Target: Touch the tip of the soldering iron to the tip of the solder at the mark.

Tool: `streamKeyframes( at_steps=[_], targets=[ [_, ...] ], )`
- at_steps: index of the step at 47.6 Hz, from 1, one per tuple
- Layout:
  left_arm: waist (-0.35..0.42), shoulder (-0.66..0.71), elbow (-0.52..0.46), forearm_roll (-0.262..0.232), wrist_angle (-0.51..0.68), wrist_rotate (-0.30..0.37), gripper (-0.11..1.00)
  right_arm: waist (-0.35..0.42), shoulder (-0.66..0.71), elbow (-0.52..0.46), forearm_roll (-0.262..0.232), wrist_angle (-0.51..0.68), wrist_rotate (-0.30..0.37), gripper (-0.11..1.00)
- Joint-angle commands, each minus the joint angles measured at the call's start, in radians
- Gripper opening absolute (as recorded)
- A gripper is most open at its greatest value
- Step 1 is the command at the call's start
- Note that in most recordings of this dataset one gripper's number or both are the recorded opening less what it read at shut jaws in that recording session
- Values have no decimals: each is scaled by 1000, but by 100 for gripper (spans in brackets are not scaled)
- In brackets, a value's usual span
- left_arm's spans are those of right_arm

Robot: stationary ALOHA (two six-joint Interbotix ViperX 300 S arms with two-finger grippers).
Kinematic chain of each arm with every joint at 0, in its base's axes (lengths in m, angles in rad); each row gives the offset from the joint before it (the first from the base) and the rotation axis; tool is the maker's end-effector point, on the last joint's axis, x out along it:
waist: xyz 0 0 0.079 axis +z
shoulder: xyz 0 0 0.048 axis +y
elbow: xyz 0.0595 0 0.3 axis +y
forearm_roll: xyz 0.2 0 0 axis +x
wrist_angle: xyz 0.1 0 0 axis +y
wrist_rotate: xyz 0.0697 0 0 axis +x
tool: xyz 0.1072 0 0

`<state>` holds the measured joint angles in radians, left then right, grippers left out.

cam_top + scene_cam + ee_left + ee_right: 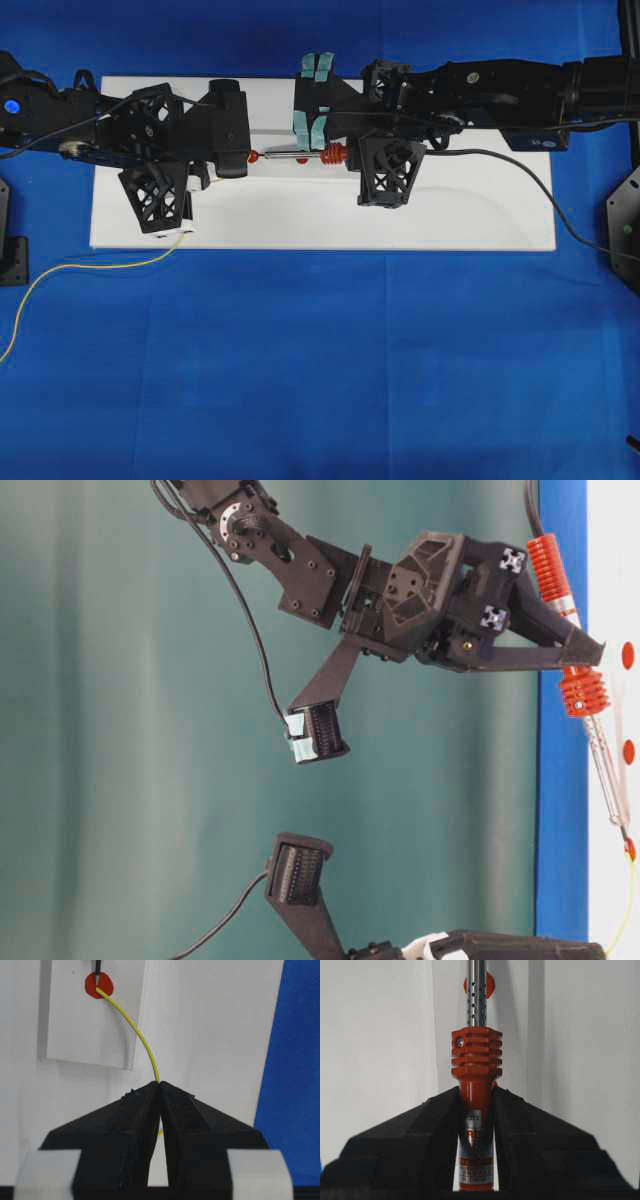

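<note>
My left jaws (159,1091): closed tight on the thin yellow-green solder wire (136,1032), which comes out at the meeting point of my two black fingertips.
Solder ahead of my left jaws: it curves forward and to the left, and its tip lies on the round red mark (98,985) on a small white card (90,1035).
Solder behind my left jaws: in the overhead view the loose length trails off the white board (470,215) onto the blue desk (350,370) and runs to the frame's left edge.
My right jaws (476,1094): closed around the orange-red ribbed handle of the pen-shaped soldering iron (476,1065), gripping just behind the finned collar; a printed silver label sits between my fingers.
Iron ahead of my right jaws: the perforated metal shaft runs straight forward, away from me, over a second red mark (490,985).
Iron tip: seen from my left wrist, a dark point comes down onto the same red mark as the solder's end; the two appear to touch there.
Cord: the black cable (520,170) leaves behind my right jaws across the board.
</note>
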<state>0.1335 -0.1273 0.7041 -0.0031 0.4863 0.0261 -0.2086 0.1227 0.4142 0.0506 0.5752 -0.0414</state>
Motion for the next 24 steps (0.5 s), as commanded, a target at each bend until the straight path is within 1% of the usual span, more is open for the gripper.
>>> streamKeyframes(
  at_steps=[1,6,24],
  targets=[
    [0,-11,-17,2,-6,2,2,0,-14,-25,0,-5,2,6],
    [0,-23,-20,2,2,2,2,0,-14,-25,-3,-6,2,6],
    [-8,-161,12,2,58,-5,2,0,-14,-25,-3,-6,2,6]
  ],
)
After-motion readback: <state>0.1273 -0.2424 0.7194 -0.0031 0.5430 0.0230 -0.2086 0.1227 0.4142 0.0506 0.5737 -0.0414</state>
